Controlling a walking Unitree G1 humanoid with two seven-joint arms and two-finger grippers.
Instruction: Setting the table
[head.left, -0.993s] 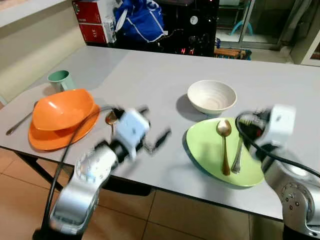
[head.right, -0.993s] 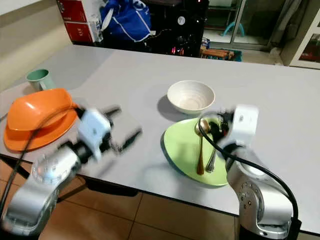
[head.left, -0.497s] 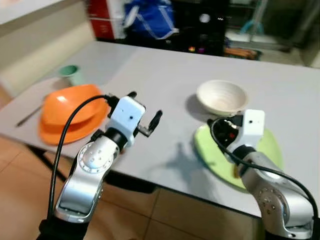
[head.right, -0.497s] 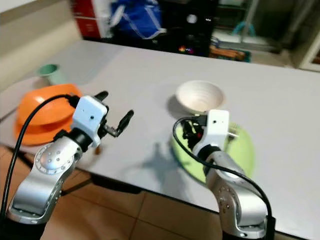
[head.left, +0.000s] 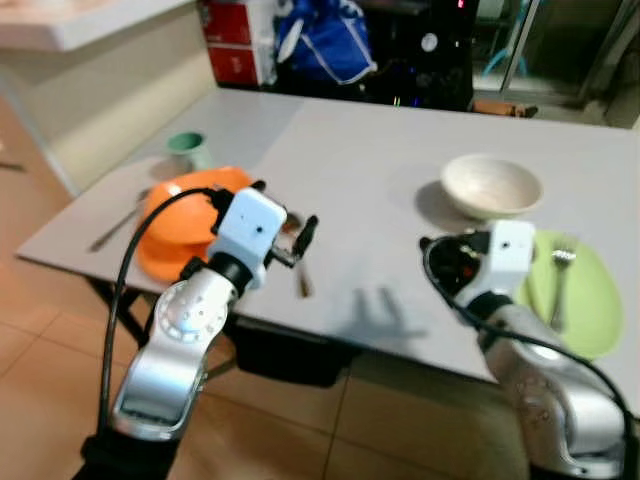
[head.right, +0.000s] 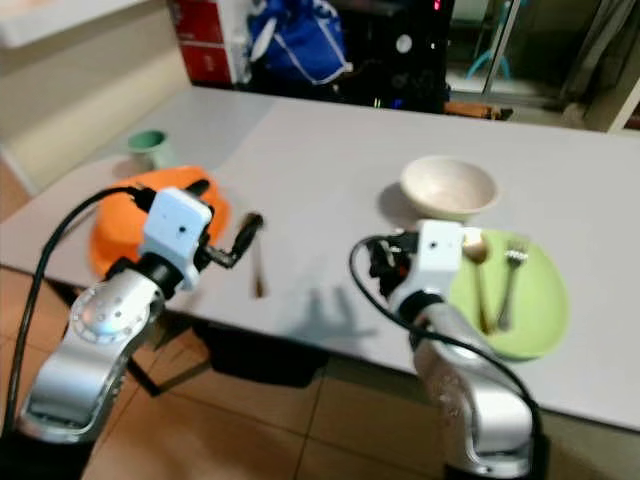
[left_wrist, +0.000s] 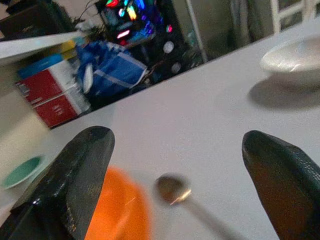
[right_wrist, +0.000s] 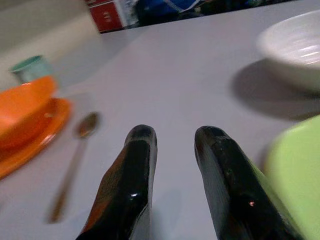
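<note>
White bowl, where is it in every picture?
Left eye view: the white bowl sits on the grey table, just behind the green plate.
Right eye view: same spot, behind the green plate.
Left wrist view: far across the table, above its own shadow.
Right wrist view: just beyond the green plate's rim.
Shared landmark: the orange dishes.

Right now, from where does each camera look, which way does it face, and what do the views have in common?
Left eye view: on the head, looking down at the grey table; left gripper and right gripper raised.
Right eye view: the same scene, showing the green plate.
Left wrist view: along open fingers toward the spoon and orange bowl.
Right wrist view: along its fingers, a narrow gap between them.
Both wrist views share the spoon and white bowl.
</note>
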